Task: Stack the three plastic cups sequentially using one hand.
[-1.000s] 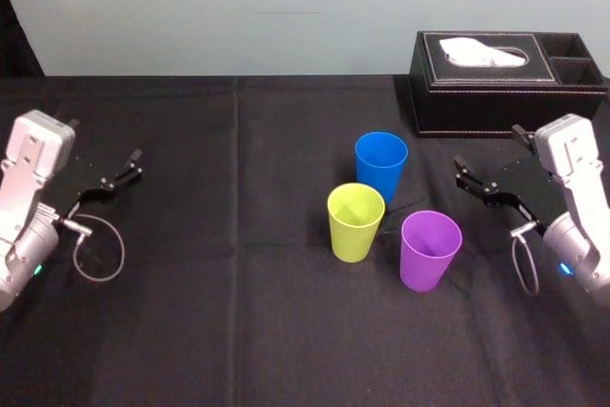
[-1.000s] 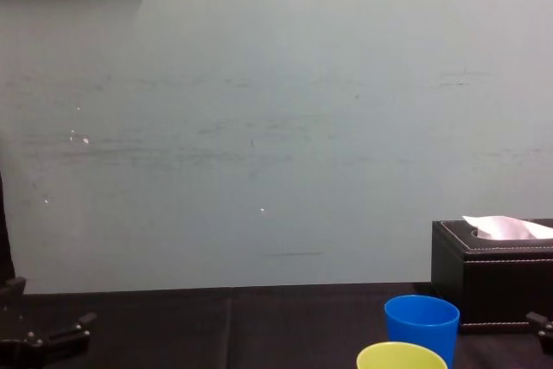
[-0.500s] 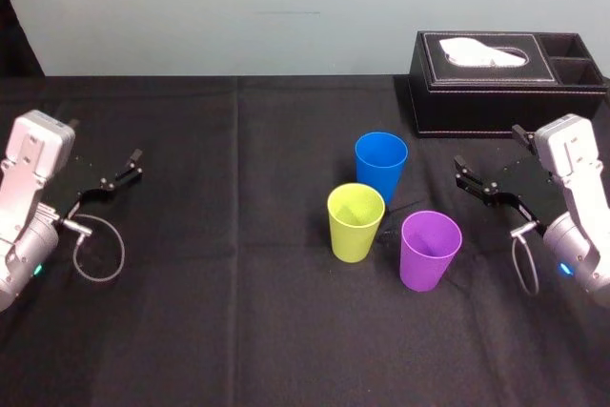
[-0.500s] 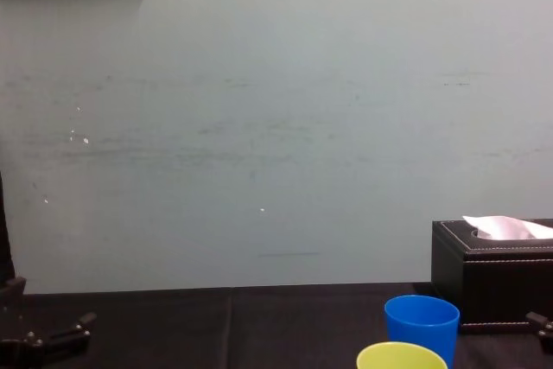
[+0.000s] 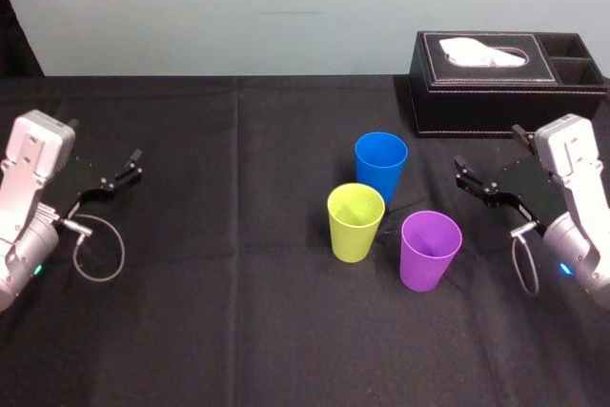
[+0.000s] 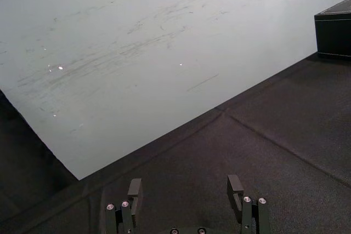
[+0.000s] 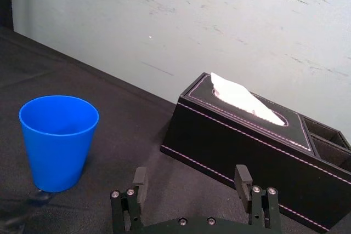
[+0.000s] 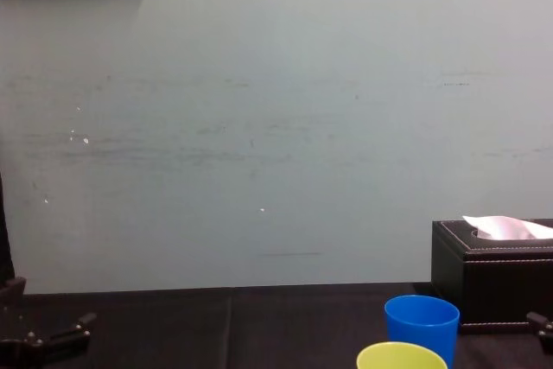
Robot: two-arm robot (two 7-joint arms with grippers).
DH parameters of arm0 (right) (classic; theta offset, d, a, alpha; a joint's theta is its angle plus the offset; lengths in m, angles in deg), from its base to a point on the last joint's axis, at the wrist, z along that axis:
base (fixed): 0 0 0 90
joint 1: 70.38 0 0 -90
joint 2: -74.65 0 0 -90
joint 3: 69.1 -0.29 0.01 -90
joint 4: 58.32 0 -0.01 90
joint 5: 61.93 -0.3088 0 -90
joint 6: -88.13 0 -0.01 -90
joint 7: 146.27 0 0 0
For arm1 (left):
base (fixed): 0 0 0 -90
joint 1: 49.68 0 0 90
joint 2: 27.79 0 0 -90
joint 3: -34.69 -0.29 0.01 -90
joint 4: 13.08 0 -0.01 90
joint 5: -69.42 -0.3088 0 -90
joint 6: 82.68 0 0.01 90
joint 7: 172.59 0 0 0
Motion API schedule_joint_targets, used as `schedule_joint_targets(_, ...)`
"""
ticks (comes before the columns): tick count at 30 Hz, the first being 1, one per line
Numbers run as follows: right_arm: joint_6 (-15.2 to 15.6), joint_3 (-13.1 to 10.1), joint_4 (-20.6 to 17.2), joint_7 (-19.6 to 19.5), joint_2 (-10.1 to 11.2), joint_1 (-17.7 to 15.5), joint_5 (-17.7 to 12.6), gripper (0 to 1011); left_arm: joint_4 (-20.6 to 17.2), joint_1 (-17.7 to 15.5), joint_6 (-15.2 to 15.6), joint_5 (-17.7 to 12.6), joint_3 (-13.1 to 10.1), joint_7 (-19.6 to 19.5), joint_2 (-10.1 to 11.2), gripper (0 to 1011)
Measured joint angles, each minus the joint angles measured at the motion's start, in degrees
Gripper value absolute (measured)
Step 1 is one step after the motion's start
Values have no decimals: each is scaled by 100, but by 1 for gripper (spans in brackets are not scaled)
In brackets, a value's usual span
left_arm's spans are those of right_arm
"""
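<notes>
Three cups stand upright close together on the black table [image 5: 238, 321]: the blue cup [image 5: 380, 165] farthest back, the yellow-green cup [image 5: 355, 223] in front of it to the left, the purple cup [image 5: 430, 251] in front to the right. My right gripper [image 5: 488, 152] hovers to the right of the cups, open and empty. The right wrist view shows its fingers [image 7: 139, 177] spread, with the blue cup [image 7: 58, 141] to the left of them. My left gripper [image 5: 103, 140] rests far left, open, with nothing between its fingers [image 6: 135, 188]. The chest view catches the blue cup [image 8: 422, 326] and the yellow-green cup's rim [image 8: 402, 356].
A black tissue box [image 5: 505, 83] with a white tissue sits at the back right, behind my right gripper; it also appears as the tissue box [image 7: 247, 135] in the right wrist view. A pale wall [image 5: 286, 7] bounds the table's far edge.
</notes>
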Motion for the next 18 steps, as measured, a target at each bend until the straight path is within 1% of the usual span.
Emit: schedule_joint_targets(18,0,0,0,0,0,0,0,1003,0,0,0,0,0,0,0,1012)
